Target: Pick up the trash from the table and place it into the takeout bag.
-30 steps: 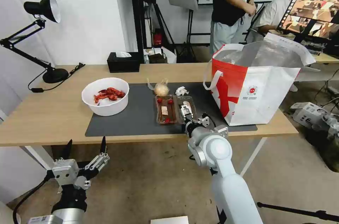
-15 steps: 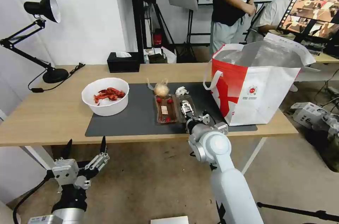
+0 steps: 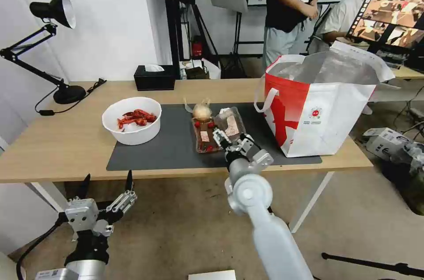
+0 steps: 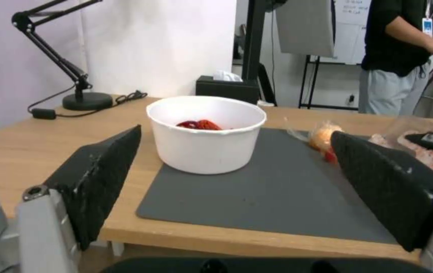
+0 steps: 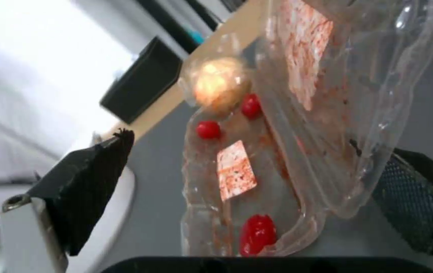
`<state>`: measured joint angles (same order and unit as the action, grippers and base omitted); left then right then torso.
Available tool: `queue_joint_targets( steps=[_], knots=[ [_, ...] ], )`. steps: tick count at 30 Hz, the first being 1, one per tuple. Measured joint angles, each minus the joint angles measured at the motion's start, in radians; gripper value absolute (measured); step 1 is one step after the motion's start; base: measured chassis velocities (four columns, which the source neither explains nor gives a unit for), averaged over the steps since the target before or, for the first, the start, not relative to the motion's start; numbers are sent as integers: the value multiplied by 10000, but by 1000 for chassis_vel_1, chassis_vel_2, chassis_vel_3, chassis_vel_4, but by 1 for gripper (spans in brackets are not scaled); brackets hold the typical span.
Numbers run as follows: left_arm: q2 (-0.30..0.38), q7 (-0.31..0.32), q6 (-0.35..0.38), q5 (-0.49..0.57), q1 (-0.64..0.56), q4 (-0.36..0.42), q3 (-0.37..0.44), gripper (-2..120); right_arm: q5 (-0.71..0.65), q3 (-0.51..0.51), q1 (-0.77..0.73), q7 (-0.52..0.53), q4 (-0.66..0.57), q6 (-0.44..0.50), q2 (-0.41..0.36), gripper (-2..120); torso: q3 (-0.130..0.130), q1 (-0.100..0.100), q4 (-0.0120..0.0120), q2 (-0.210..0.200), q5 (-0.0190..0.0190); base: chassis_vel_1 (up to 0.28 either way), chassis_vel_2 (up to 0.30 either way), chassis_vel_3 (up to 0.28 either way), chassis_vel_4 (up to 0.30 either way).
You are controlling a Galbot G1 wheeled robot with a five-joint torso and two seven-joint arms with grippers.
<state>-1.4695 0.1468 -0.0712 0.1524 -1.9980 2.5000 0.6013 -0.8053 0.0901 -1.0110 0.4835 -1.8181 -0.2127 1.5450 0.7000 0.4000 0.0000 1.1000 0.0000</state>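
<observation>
Our right gripper has its jaws spread wide around the near end of the clear tray, not yet closed on it. The tray lies on the mat of the tabletop, long axis running away from us, lid half raised. The takeout bag stands just right. Our left gripper waits wide in front of the tabletop edge.

no readable text, small round logo on takeout bag illegible
</observation>
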Motion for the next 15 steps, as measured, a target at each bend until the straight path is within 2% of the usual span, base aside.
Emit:
queue_joint_targets(
  steps=[1, 3, 5, 15],
  knots=[
    [0, 0, -2, 4, 4, 0, 1, 100, 563, -126, 0, -268, 69, -57, -68, 100, 0, 0, 0, 0, 0, 0, 0, 0, 0],
    [0, 0, -3, 5, 5, 0, 1, 100, 747, -165, 0, -360, 91, -71, -95, 100, 0, 0, 0, 0, 0, 0, 0, 0, 0],
    [3, 0, -6, 10, 17, 0, 0, 100, 1790, -468, -27, -936, 189, -135, -363, 100, 0, 0, 0, 0, 0, 0, 0, 0, 0],
    [-23, 0, -8, 43, 73, 0, -14, 100, 2560, -670, -233, -1794, -280, -389, -980, 100, 0, 0, 0, 0, 1, 0, 0, 0, 0]
  ],
)
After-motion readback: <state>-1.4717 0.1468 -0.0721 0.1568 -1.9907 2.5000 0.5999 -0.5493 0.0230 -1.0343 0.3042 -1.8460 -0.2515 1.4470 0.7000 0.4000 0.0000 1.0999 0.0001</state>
